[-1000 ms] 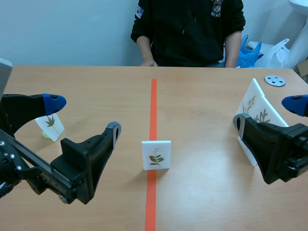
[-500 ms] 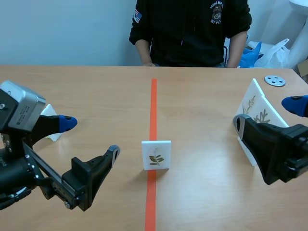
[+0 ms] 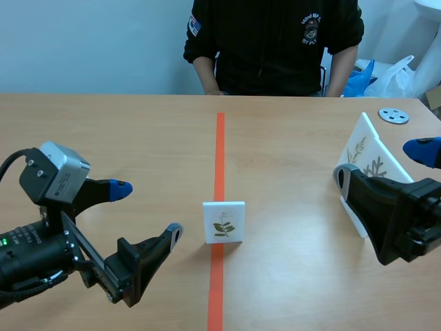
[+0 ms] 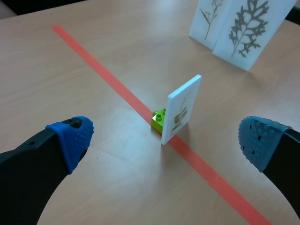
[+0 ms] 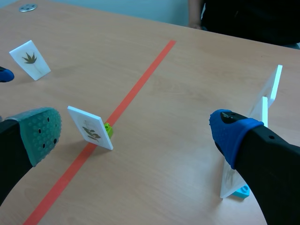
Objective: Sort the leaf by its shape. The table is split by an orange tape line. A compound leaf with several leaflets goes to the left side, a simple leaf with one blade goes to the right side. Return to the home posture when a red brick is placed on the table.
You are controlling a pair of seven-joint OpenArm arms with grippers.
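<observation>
**Leaf card**: white, upright, standing on the orange tape line at lower centre of the scene view. Its printed face is turned toward the robot and shows a sprig with several small leaflets on one stem. A green toy brick touches its foot from behind. Nothing grips it.

**Left gripper**: lower left of the scene view, low over the table. The fingers are spread wide with nothing between them. The leaf card stands just to its right in that frame, clear of both fingers. In the left wrist view the card is ahead of the gripper, in line with the gap between the fingers.

**Right gripper**: right edge of the scene view, fingers wide apart and empty. The leaf card is well apart from it, toward frame centre. In the right wrist view the card is ahead, nearer the grey-green pad than the blue one.

**Two white leaf cards**: standing close together at the right of the scene view, just behind the right gripper. One bears a slim sprig, the other a deeply cut feathery leaf. A blue brick sits at their foot.

**Small card**: shows a fan-shaped leaf and stands well beyond the tape line. It appears only in the right wrist view.

**Metal disc**: has holes and lies flat at upper right of the scene view.

**Person**: in a black top, seated at top centre.

**Plastic bags**: blue and white, upper right, behind the table.
</observation>
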